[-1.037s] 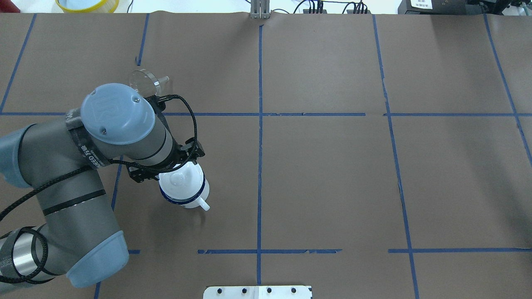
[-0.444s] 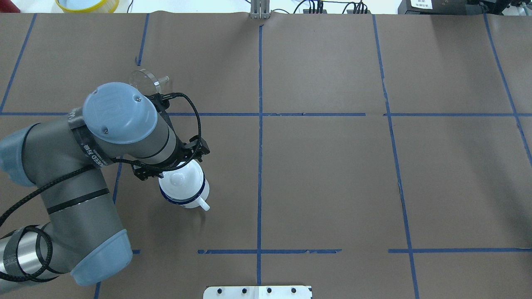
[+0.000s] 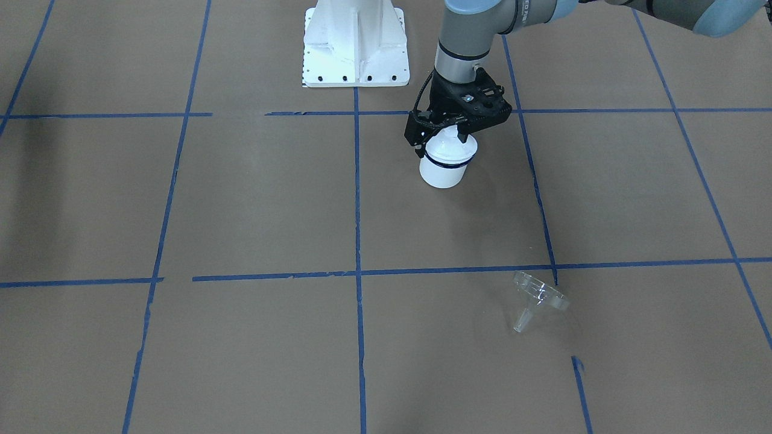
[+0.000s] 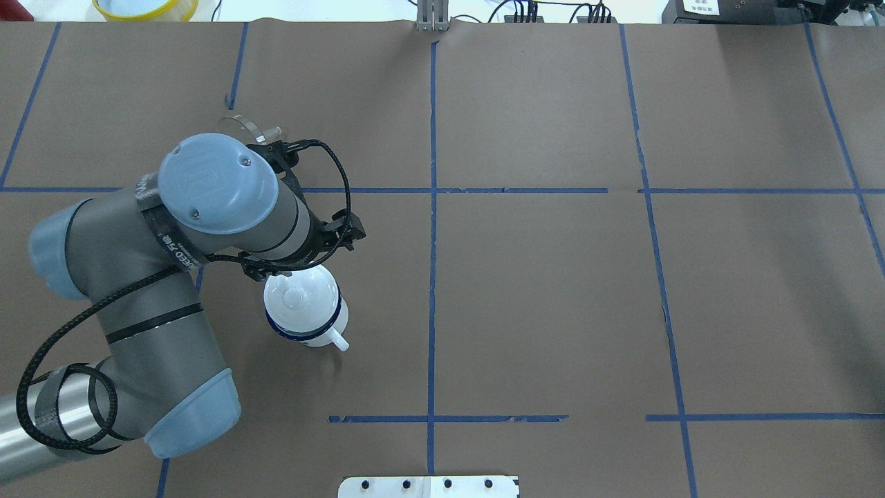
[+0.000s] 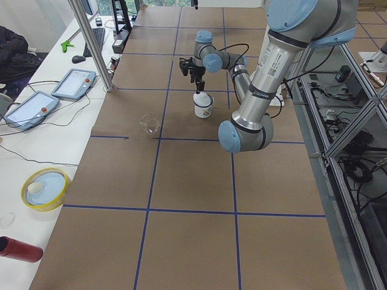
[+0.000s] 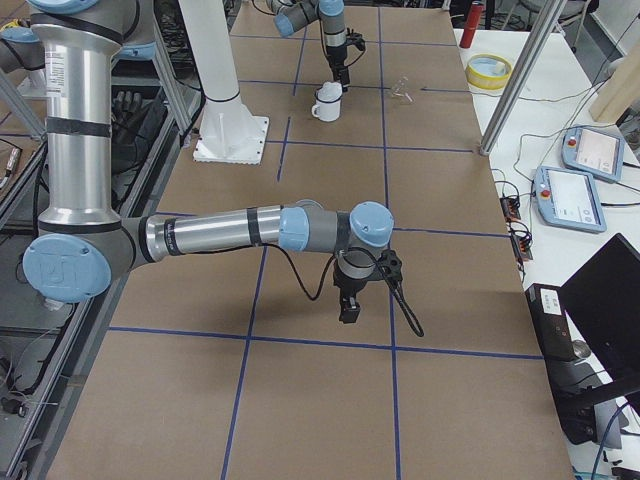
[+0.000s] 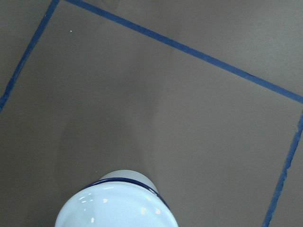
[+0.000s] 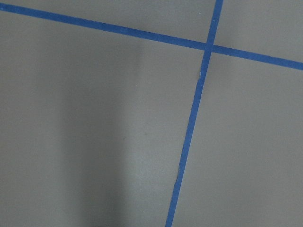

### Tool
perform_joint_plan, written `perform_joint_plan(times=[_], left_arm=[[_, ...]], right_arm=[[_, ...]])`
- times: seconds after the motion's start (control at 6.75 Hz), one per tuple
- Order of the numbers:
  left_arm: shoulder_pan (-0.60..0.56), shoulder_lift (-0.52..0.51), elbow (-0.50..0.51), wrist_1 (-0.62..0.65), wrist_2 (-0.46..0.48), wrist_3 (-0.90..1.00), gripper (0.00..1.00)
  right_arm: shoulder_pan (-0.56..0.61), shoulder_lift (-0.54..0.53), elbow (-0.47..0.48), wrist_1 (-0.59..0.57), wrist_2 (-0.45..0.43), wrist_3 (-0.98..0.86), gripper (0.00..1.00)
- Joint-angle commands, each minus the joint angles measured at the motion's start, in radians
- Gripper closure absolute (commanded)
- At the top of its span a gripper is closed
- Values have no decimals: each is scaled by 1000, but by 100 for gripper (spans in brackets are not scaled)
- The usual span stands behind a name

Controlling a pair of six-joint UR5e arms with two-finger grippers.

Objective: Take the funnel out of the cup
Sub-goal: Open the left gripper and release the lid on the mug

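The clear funnel lies on its side on the brown table, well apart from the cup; in the overhead view only its rim shows past my left arm. The cup is a white mug with a blue rim. It stands upright with a white domed lid on top. My left gripper hangs just above the lid. Its fingers are spread to either side and hold nothing. My right gripper hangs over bare table far from both, and it is open.
The white robot base plate stands close behind the cup. A yellow bowl, a red bottle and tablets lie on the side table beyond the brown paper. Blue tape lines divide the table.
My left arm has swung away from the robot base and a little right. Its gripper has opened wider above the lidded cup. The cup, lid and funnel have not moved.
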Motion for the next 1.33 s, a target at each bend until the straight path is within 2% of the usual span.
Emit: perform_joint_plan(times=[0.0,0.44,1.19], left_arm=[[-3,-1,44,-57,14,0,0],[-1,5,88,-110,14,0,0],[2,6,86,-110,12,-5,0]], right_arm=[[0,0,0,0,0,0,0],[0,0,0,0,0,0,0],[0,0,0,0,0,0,0]])
